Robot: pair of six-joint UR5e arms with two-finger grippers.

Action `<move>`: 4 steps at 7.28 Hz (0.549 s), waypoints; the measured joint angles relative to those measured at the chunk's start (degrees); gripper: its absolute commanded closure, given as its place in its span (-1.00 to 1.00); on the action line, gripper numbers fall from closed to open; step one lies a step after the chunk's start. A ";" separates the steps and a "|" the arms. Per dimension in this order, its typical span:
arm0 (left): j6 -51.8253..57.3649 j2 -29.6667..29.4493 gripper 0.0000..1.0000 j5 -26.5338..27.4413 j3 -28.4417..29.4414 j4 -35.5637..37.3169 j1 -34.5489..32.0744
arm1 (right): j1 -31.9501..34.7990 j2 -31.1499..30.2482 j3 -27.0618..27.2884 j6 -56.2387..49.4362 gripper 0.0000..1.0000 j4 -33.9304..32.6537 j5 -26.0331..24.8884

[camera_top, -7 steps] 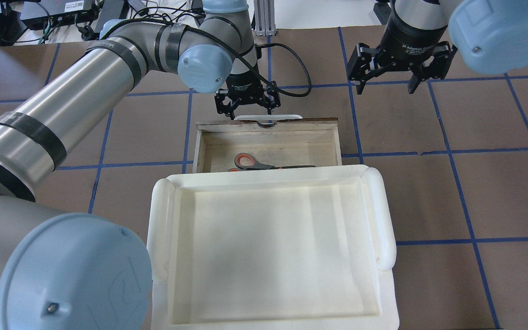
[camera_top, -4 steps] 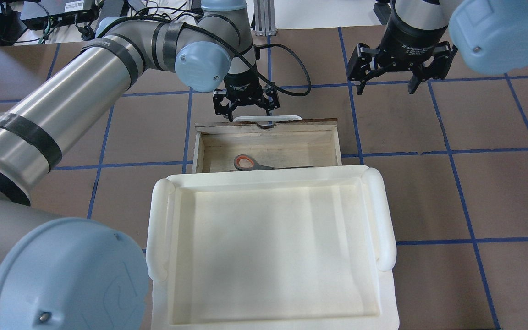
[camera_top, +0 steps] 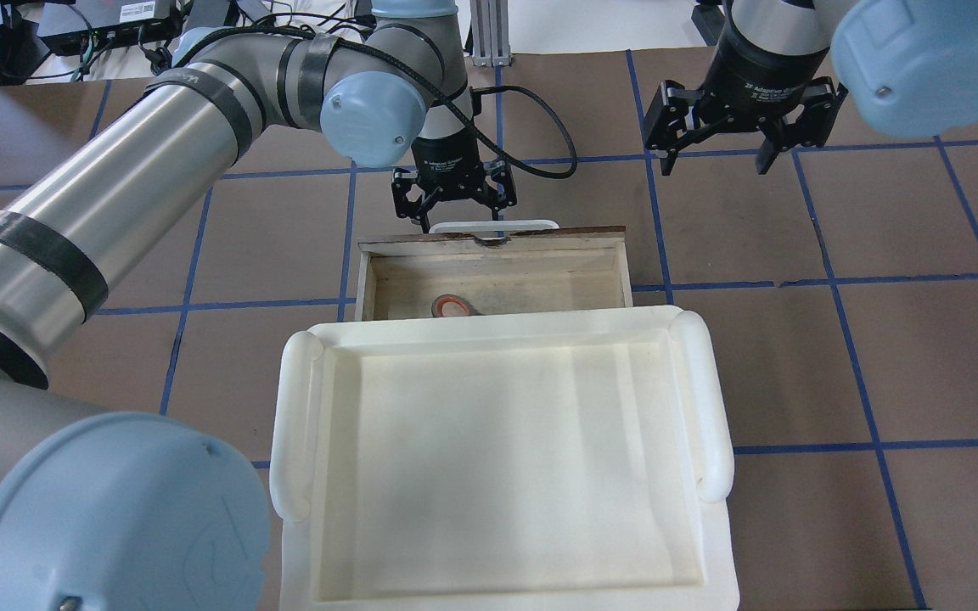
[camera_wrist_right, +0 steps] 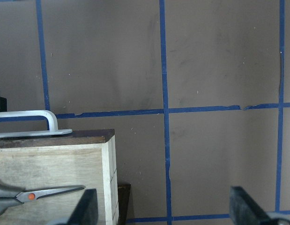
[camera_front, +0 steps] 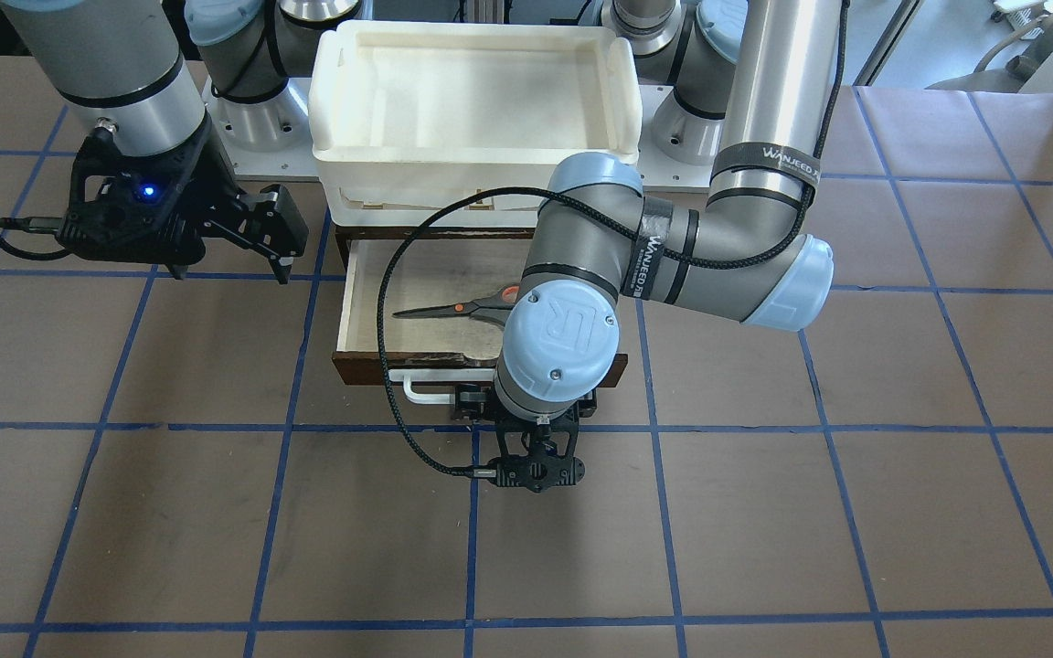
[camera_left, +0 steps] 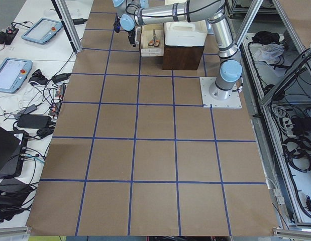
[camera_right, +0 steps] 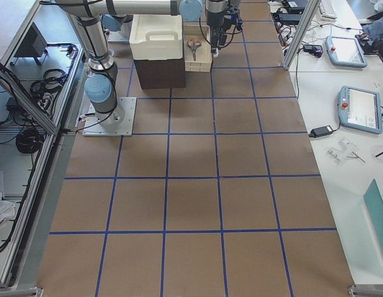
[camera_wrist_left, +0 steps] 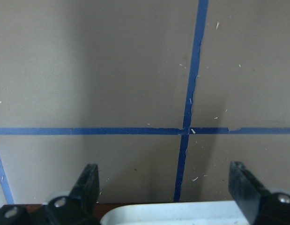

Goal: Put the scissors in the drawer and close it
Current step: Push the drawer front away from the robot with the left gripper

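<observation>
Left gripper [camera_top: 463,216] is hanging jaws apart, empty, the white bar handle [camera_top: 533,223] just robotward of its fingertips, long axis running across them. Dark-brown-fronted wooden drawer [camera_top: 540,284] is standing half open behind that handle; small grey-handled, orange-lined scissors [camera_front: 462,307] are lying inside. Right gripper [camera_top: 714,157], jaws apart too, is hanging farther off; closing push likely falling to the left arm

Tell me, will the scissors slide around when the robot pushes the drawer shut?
Probably a little: the scissors lie loose and flat on the smooth plywood floor of the drawer, so a quick shove could make them skid. They look like stiff metal, so they shouldn't bend. The walls stand round them, so they likely stay inside.
</observation>
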 measured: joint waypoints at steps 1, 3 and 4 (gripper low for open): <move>0.06 0.50 -1.00 0.02 -0.74 -0.34 0.05 | -0.02 0.00 0.00 0.12 -1.00 0.07 -0.05; 0.15 1.97 -1.00 0.04 -2.67 -0.61 0.12 | -0.06 0.00 0.00 0.22 -1.00 0.13 -0.09; 0.15 2.58 -1.00 0.08 -3.41 -0.65 0.17 | -0.06 0.00 0.00 0.18 -1.00 0.13 -0.09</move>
